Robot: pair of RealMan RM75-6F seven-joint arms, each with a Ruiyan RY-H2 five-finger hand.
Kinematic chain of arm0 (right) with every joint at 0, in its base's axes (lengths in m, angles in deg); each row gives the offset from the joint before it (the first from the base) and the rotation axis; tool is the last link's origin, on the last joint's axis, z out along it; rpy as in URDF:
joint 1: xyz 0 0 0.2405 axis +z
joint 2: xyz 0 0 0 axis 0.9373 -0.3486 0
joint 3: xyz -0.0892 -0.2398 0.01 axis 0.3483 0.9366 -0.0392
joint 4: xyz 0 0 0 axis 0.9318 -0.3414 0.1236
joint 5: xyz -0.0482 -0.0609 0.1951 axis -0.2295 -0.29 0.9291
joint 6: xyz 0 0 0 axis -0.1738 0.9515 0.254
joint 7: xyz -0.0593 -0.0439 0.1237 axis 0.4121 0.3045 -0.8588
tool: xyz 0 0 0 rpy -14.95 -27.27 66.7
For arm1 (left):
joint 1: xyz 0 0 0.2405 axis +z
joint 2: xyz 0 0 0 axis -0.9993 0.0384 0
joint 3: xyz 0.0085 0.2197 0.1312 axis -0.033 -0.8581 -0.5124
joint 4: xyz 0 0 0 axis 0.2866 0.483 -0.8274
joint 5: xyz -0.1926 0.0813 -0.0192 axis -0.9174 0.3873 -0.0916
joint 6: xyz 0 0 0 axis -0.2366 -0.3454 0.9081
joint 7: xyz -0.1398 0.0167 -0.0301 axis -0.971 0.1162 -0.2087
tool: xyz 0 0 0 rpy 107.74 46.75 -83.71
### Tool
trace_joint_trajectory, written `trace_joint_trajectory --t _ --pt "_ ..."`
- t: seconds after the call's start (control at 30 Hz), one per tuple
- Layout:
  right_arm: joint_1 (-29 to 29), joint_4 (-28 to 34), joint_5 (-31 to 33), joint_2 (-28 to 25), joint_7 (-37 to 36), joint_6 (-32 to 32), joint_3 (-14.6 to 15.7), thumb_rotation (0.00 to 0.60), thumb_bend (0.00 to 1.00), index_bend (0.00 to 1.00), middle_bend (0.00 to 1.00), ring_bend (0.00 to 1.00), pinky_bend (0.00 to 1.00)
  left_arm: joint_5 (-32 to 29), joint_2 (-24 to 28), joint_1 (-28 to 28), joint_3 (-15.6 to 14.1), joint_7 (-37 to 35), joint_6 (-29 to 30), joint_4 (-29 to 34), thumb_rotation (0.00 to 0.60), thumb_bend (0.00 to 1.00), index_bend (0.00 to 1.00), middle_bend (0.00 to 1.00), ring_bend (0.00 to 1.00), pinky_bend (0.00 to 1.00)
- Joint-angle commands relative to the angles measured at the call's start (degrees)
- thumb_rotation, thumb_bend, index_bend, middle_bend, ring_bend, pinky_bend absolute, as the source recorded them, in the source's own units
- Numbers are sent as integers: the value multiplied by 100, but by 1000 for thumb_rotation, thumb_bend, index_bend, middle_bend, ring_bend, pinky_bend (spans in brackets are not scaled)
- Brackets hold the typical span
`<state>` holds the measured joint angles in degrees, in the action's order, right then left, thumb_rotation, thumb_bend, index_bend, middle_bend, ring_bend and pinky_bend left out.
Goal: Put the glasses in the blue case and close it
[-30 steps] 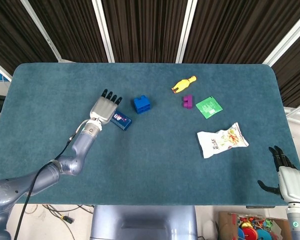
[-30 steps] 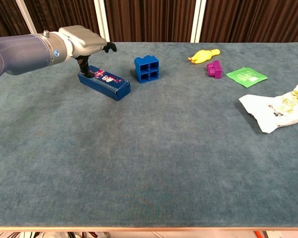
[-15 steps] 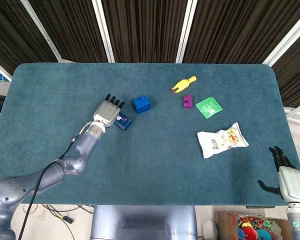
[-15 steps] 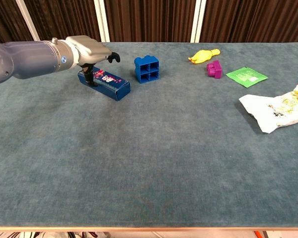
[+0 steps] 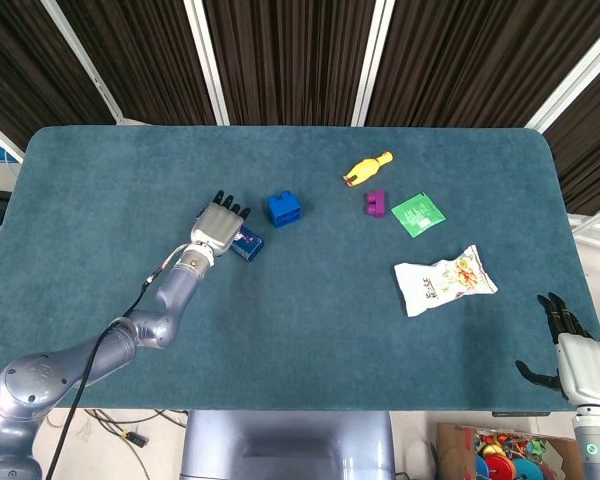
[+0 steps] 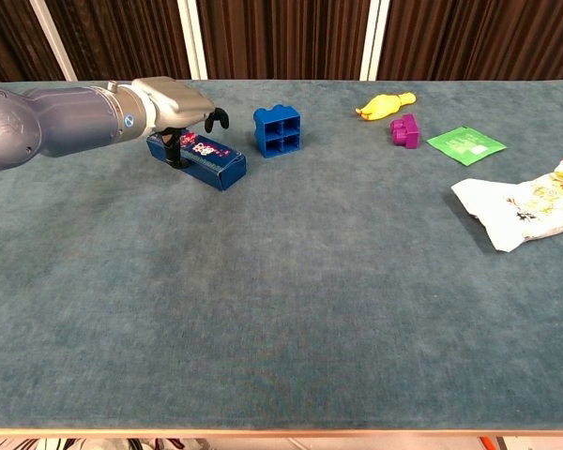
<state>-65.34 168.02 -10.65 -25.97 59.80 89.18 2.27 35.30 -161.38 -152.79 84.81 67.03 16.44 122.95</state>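
A long blue box [image 5: 246, 243] with a printed label lies on the teal table, left of centre; in the chest view the blue box [image 6: 206, 159] sits at the back left. My left hand [image 5: 218, 225] hangs over its left end. In the chest view the left hand [image 6: 174, 101] has its thumb down by the box's near side and its fingers curled above the far side, without a clear hold. My right hand [image 5: 570, 355] is off the table's front right corner with its fingers spread and nothing in it. I see no glasses in either view.
A blue brick [image 5: 284, 208] stands just right of the box. Further right are a yellow toy [image 5: 366, 168], a purple brick [image 5: 375, 203], a green packet [image 5: 418, 214] and a white snack bag [image 5: 444, 280].
My left hand has sunk lower over the blue box and shifted slightly right, with the fingers curling further down. The box and my right hand have not moved.
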Motion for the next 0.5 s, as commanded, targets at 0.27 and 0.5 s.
trace_joint_trajectory --t 0.27,0.5 --pt "-2 15 11 -9 -9 -8 2 600 286 20 0 162 318 -2 -18 -12 -72 -59 56 -10 600 370 180 332 55 64" --pt "8 23 42 -19 7 -46 6 600 287 19 0 163 317 -62 1 7 -141 -52 29 8 600 384 173 320 56 63"
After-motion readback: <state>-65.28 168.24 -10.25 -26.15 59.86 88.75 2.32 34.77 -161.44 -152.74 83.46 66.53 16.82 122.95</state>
